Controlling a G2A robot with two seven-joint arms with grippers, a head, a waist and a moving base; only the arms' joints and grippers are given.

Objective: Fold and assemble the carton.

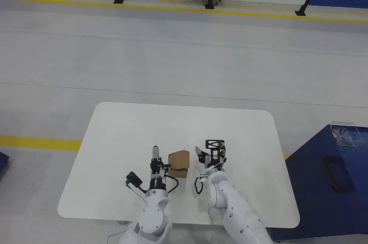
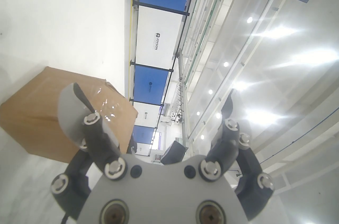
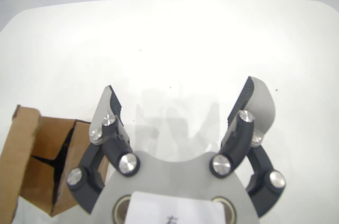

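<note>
Brown cardboard carton (image 1: 179,161) stands on the white table (image 1: 245,128), lower centre of the top view, between my two grippers. Left gripper (image 1: 155,152) sits just beside the carton's picture-left side, jaws spread wide, nothing held. One finger (image 2: 71,108) overlaps the carton wall in its wrist view; contact unconfirmed. Right gripper (image 1: 212,149) is near the picture-right side, apart from the carton, likewise wide and empty. The carton's open end faces the right wrist camera, and its flaps meet with dark gaps between them.

Judgement: folding is partly done. I recommend bracing one wall with the left gripper, then pressing the flaps squarely and slowly with the right, so the light box does not slide.
</note>
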